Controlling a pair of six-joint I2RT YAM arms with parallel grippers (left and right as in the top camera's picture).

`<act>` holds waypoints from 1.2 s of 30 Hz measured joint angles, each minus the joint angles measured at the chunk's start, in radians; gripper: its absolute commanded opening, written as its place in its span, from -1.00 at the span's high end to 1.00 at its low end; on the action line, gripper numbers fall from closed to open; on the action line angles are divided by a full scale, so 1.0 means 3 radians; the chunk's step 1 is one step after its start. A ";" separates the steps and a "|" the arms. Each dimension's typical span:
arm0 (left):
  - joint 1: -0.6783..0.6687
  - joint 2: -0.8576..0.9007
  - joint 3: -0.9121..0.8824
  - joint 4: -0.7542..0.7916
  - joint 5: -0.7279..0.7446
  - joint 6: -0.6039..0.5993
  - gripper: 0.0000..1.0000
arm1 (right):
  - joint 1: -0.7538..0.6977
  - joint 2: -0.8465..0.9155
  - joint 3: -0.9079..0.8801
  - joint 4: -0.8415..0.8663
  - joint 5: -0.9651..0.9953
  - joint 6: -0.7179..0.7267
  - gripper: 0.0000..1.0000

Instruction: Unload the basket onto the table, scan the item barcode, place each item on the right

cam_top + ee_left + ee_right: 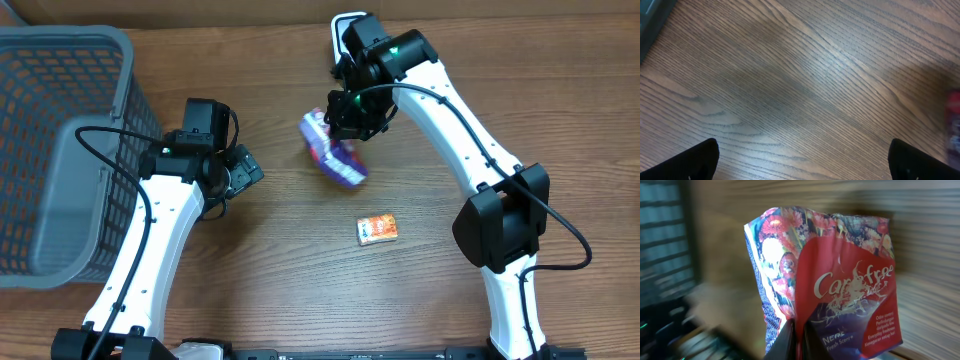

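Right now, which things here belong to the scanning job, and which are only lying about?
In the job:
- packet, held in the shut right gripper

Lying about:
- orange box, flat on the table, apart from the packet
- grey basket, at the table's left side
- left gripper, open and holding nothing

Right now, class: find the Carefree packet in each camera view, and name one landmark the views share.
Overhead: Carefree packet at upper centre, in the right gripper.
Left wrist: a red blur at the right edge, probably it.
Right wrist: fills the centre.
Shared landmark: the wooden table.
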 measured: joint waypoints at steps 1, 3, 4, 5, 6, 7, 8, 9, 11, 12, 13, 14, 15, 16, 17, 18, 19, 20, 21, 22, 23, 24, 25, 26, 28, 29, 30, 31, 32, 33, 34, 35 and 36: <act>0.0000 0.0000 0.0000 0.0000 0.0000 0.0000 -0.99 | -0.0003 0.0000 -0.0075 0.0086 -0.0214 -0.0028 0.93; 0.0000 0.0000 0.0000 0.0000 0.0000 0.0000 -1.00 | 0.0008 0.0000 -0.0228 0.0219 -0.0533 -0.0052 0.93; 0.0000 0.0000 0.0000 0.0000 0.0000 0.0000 -1.00 | 0.0015 0.0000 -0.0308 0.0277 -0.0652 -0.0055 0.93; 0.0000 0.0000 0.0000 0.0000 0.0000 0.0000 -1.00 | 0.0025 0.0000 -0.0392 0.0337 -0.0746 -0.0060 0.93; 0.0000 0.0000 0.0000 0.0000 0.0000 0.0000 -1.00 | 0.0029 0.0000 -0.0463 0.0375 -0.0815 -0.0056 0.93; 0.0000 0.0000 0.0000 -0.0001 0.0000 0.0000 -1.00 | 0.0031 0.0000 -0.0570 0.0440 -0.0891 -0.0042 0.93; 0.0000 0.0000 0.0000 0.0000 0.0000 0.0000 -1.00 | 0.0025 0.0000 -0.0654 0.0496 -0.0922 -0.0023 0.93; 0.0000 0.0000 0.0000 0.0000 0.0000 0.0000 -1.00 | 0.0015 0.0000 -0.0730 0.0539 -0.0937 0.0003 0.93; 0.0000 0.0000 0.0000 0.0000 0.0000 0.0000 -1.00 | -0.0037 0.0000 -0.0875 0.0593 -0.0903 0.0093 0.92; 0.0000 0.0000 0.0000 0.0000 0.0000 0.0000 -1.00 | -0.0078 0.0000 -0.0914 0.0593 -0.0846 0.0140 0.72; 0.0000 0.0000 0.0000 0.0000 0.0000 0.0000 -1.00 | -0.0127 0.0000 -0.0933 0.0579 -0.0764 0.0192 0.50; 0.0000 0.0000 0.0000 0.0000 0.0000 0.0000 -1.00 | -0.0179 0.0000 -0.0936 0.0579 -0.0657 0.0212 0.24; 0.0000 0.0000 0.0000 0.0000 0.0000 0.0000 -0.99 | -0.0254 -0.0001 -0.0935 0.0561 -0.0502 0.0233 0.00; 0.0000 0.0000 0.0000 0.0000 0.0000 0.0000 -1.00 | -0.0323 -0.0004 -0.0935 0.0521 -0.0334 0.0261 -0.08; 0.0000 0.0000 0.0000 0.0000 0.0000 0.0000 -1.00 | -0.0384 -0.0005 -0.0935 0.0482 -0.0188 0.0262 -0.13; 0.0000 0.0000 0.0000 -0.0001 0.0000 0.0000 -0.99 | -0.0451 -0.0005 -0.0935 0.0445 -0.0037 0.0270 -0.16; 0.0000 0.0000 0.0000 -0.0001 0.0001 0.0000 -1.00 | -0.0535 -0.0005 -0.0931 0.0379 0.0139 0.0282 -0.19; 0.0000 0.0000 0.0000 -0.0001 0.0000 0.0000 -1.00 | -0.0603 -0.0005 -0.0922 0.0300 0.0281 0.0278 -0.23; 0.0000 0.0000 0.0000 0.0000 0.0000 0.0000 -1.00 | -0.0660 -0.0005 -0.0905 0.0225 0.0398 0.0280 -0.26; 0.0000 0.0000 0.0000 0.0000 0.0000 0.0000 -1.00 | -0.0739 -0.0005 -0.0867 0.0125 0.0554 0.0277 -0.30; 0.0000 0.0000 0.0000 0.0000 0.0000 0.0000 -1.00 | -0.0787 -0.0005 -0.0835 0.0062 0.0649 0.0264 -0.31; 0.0000 0.0000 0.0000 -0.0001 0.0000 0.0000 -1.00 | -0.0832 -0.0005 -0.0787 -0.0006 0.0741 0.0251 -0.33; 0.0000 0.0000 0.0000 -0.0001 0.0000 0.0000 -1.00 | -0.0872 -0.0008 -0.0736 -0.0074 0.0833 0.0229 -0.35; 0.0000 0.0000 0.0000 -0.0001 0.0001 0.0000 -1.00 | -0.0900 -0.0013 -0.0680 -0.0130 0.0905 0.0212 -0.41; 0.0000 0.0000 0.0000 -0.0001 0.0000 0.0000 -1.00 | -0.0933 -0.0046 -0.0567 -0.0230 0.1011 0.0161 -0.54; 0.0000 0.0000 0.0000 -0.0001 0.0000 0.0000 -1.00 | -0.0935 -0.0070 -0.0515 -0.0287 0.1047 0.0131 -0.54; 0.0000 0.0000 0.0000 -0.0001 0.0000 0.0000 -0.99 | -0.0933 -0.0103 -0.0459 -0.0356 0.1054 0.0083 -0.54; 0.0000 0.0000 0.0000 0.0000 0.0000 0.0000 -1.00 | -0.0928 -0.0130 -0.0427 -0.0397 0.1044 0.0038 -0.52; 0.0000 0.0000 0.0000 -0.0001 0.0000 0.0000 -0.99 | -0.0919 -0.0165 -0.0390 -0.0445 0.1008 -0.0041 -0.50; 0.0000 0.0000 0.0000 0.0000 0.0000 0.0000 -1.00 | -0.0912 -0.0191 -0.0373 -0.0484 0.0963 -0.0103 -0.48; 0.0000 0.0000 0.0000 -0.0001 0.0000 0.0000 -1.00 | -0.0896 -0.0216 -0.0362 -0.0534 0.0893 -0.0181 -0.45; 0.0000 0.0000 0.0000 0.0000 0.0000 0.0000 -1.00 | -0.0876 -0.0234 -0.0362 -0.0595 0.0821 -0.0277 -0.43; 0.0000 0.0000 0.0000 0.0000 0.0000 0.0000 -1.00 | -0.0847 -0.0240 -0.0362 -0.0665 0.0757 -0.0365 -0.39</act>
